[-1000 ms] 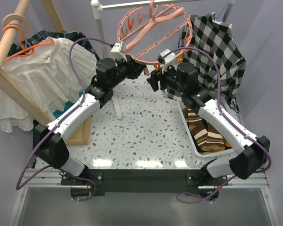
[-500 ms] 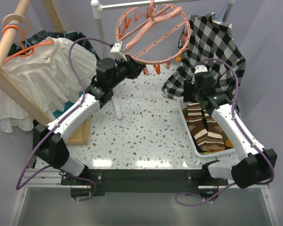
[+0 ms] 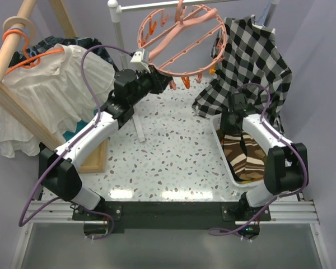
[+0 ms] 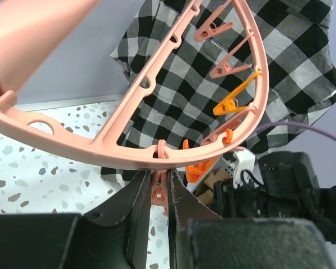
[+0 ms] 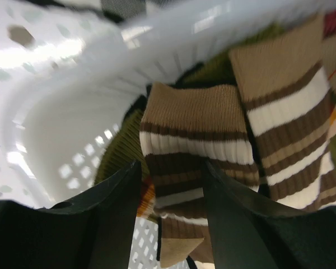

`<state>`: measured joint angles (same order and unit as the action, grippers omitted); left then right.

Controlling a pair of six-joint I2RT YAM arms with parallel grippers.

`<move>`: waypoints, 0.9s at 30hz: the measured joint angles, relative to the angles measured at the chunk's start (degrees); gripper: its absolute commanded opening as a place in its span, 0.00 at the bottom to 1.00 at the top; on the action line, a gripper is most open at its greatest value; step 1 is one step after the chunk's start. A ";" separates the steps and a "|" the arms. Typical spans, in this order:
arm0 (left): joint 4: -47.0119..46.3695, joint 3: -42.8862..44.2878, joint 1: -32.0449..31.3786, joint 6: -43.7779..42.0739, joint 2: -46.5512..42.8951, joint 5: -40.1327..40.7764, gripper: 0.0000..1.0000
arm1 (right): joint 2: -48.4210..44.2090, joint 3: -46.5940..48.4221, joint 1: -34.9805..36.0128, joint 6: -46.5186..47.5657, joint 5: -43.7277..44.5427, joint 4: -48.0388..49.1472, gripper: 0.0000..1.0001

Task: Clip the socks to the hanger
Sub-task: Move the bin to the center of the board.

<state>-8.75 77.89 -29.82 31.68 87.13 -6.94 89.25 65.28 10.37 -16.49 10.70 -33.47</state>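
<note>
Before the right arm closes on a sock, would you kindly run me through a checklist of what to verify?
1. Left jaws pinch a clip under the hanger ring: ok.
2. Clip spread open for a sock: cannot tell.
3. Right jaws open, astride the striped sock in the basket: ok.
4. Sock gripped: not ok, jaws not closed yet.
5. Only one sock between the jaws: cannot tell; an olive sock lies beside it.

Olive sock (image 5: pixel 123 148) mostly buried under striped socks (image 5: pixel 196 140), near basket (image 5: pixel 117 50) rim blurred, hanger (image 3: pixel 182 38) hook cut by the top edge.
</note>
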 measured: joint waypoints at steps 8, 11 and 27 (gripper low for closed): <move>0.09 -0.57 0.00 0.00 -0.50 0.09 0.15 | -4.70 -11.43 -0.17 -1.68 -5.29 -0.42 0.36; 0.20 -0.59 0.00 0.00 -0.57 0.09 0.15 | -5.66 -12.15 2.84 -1.81 -7.08 -0.35 0.36; 1.38 -0.92 0.00 -0.92 -2.25 0.87 0.15 | -6.25 4.15 17.73 -0.57 -11.78 -3.28 0.46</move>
<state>-7.38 76.97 -29.82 30.76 84.88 -6.07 83.00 69.43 28.10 -17.06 -1.08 -36.75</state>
